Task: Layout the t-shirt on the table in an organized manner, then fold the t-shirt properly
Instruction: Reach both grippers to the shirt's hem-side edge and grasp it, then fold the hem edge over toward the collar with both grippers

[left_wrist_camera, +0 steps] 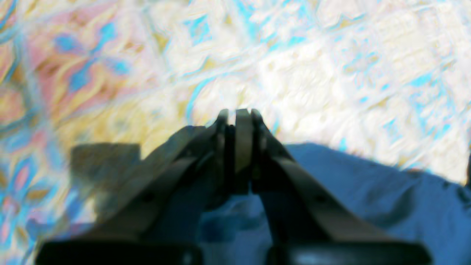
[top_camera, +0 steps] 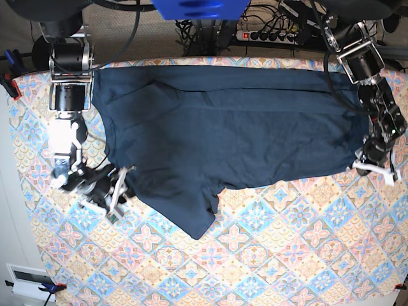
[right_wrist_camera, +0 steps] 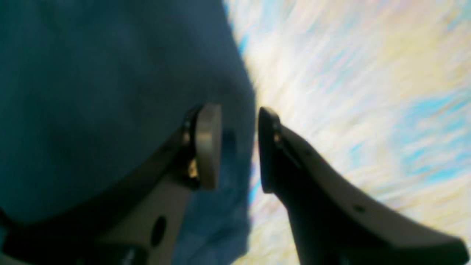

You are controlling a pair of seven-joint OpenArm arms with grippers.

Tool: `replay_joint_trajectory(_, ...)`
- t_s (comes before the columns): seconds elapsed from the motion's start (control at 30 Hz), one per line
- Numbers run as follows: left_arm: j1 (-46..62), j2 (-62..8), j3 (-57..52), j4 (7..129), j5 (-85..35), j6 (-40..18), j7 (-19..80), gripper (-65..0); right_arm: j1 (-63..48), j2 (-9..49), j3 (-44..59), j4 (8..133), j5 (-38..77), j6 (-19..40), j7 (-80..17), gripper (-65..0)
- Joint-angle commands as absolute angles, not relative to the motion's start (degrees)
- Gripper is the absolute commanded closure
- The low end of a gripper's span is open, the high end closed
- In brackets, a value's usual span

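Item one, my left gripper [left_wrist_camera: 239,114]: jaws pressed together, tips nearly meeting with only a thin sliver between them. Navy cloth lies beneath and behind the fingers in the left wrist view; whether any fabric is pinched between the tips I cannot tell. In the base view this gripper [top_camera: 373,167] sits at the shirt's edge on that view's right side.

Item two, my right gripper [right_wrist_camera: 239,147]: jaws spread apart, one pad [right_wrist_camera: 208,145] over dark fabric, the other finger [right_wrist_camera: 268,151] over the patterned cloth, the shirt's edge running through the gap between them. Nothing is clamped. In the base view it [top_camera: 118,191] stands at the shirt's lower corner on that view's left.

Item three, the t-shirt [top_camera: 229,127]: dark navy, spread wide across the far half of the table, mostly flat with a few long creases. One sleeve [top_camera: 191,213] juts toward the near side as a pointed flap.

Item four, the table [top_camera: 287,255]: covered in tile-patterned cloth of blue, pink and cream, bare across the near half.

Item five, a power strip [top_camera: 271,35] and cables at the near corner on the base view's left.
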State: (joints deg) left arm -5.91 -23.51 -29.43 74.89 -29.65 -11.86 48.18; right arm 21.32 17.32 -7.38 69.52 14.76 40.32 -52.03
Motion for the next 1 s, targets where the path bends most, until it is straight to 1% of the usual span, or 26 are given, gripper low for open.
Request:
replay_joint_trajectory(0.0,-6.11,-24.48,-29.58,77.49,-31.16,-12.26,47.16,0.0,23.87,18.42,-7.52,68.97,15.25,40.00,-49.27,-17.3)
replay_joint_trajectory(0.17,-2.95,-24.40,-29.58,81.80,-33.27,-12.18,47.16,0.0,27.47,18.42,-11.12,57.98,13.58,40.00,-41.89,-17.3)
replay_joint_trajectory(0.4,-0.66,-24.66,-29.76,82.15,-36.35,-12.18,47.08,0.0,33.27,18.42,-14.99,46.99,13.41,40.00,-34.15,-17.4)
replay_joint_trajectory(0.57,-0.48,-24.66,-29.76,82.15,-37.14,-12.18,47.08,0.0,33.80,18.42,-18.24,42.33,13.41,40.00,-29.05,-17.5)
replay_joint_trajectory(0.7,-0.57,-24.66,-29.76,82.15,-37.23,-12.18,47.08,0.0,37.67,18.33,-20.62,41.89,13.41,40.00,-26.95,-17.7)
replay_joint_trajectory(0.77,-0.57,-24.66,-29.76,82.15,-37.23,-12.18,47.08,0.0,38.37,18.33,-21.85,41.80,13.41,40.00,-25.27,-20.3)
replay_joint_trajectory(0.87,-0.66,-24.66,-29.76,82.15,-37.23,-12.18,47.08,0.0,38.37,18.33,-23.25,40.48,13.41,40.00,-22.55,-26.9)
replay_joint_trajectory(0.93,-0.57,-24.66,-29.76,82.15,-37.23,-12.18,47.08,0.0,38.37,18.33,-23.16,39.16,13.67,40.00,-21.05,-29.3)
replay_joint_trajectory(0.97,-0.57,-24.66,-29.76,82.15,-37.23,-12.18,47.08,0.0,38.37,18.33,-22.46,39.08,13.85,40.00,-20.44,-29.4)
